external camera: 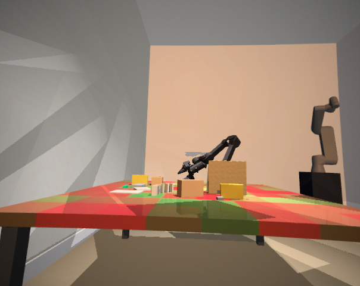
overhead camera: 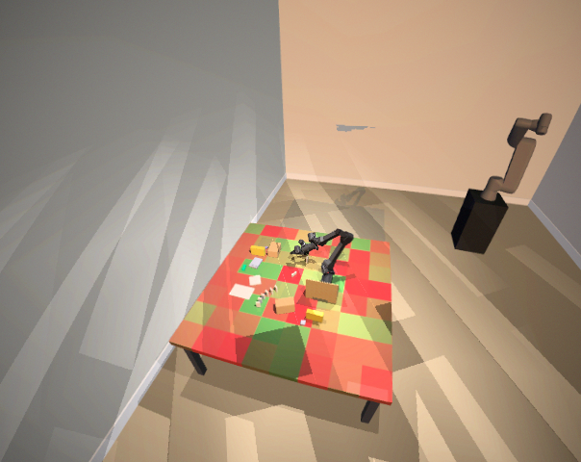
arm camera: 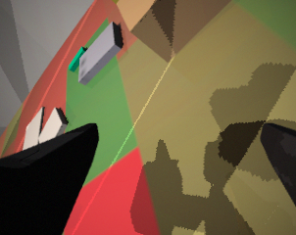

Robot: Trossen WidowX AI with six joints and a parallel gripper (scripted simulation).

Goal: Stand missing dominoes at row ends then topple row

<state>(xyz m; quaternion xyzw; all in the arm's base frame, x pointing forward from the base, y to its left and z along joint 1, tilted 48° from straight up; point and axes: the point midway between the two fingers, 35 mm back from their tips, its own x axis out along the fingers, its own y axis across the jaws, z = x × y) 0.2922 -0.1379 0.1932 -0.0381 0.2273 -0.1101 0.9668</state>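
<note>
A curved row of several standing white dominoes [overhead camera: 258, 302] [external camera: 155, 189] is on the table's left part. One loose white domino [overhead camera: 293, 273] lies between the row and the arm. Another small white piece [overhead camera: 307, 259], seemingly an upright domino, is under the arm's wrist. My gripper [overhead camera: 291, 252] [external camera: 179, 173] [arm camera: 178, 131] is open and empty, raised above the table behind the row. No domino shows between its fingers in the wrist view.
Tan blocks [overhead camera: 285, 305] [external camera: 190, 187] and yellow blocks [overhead camera: 315, 315] [external camera: 232, 191] stand near and far. A tall brown board [overhead camera: 321, 291] [external camera: 226, 177] stands before the arm's base. A grey box [overhead camera: 255, 262] [arm camera: 100, 54], a green piece [arm camera: 77, 59] and a flat white sheet [overhead camera: 241, 291] lie left.
</note>
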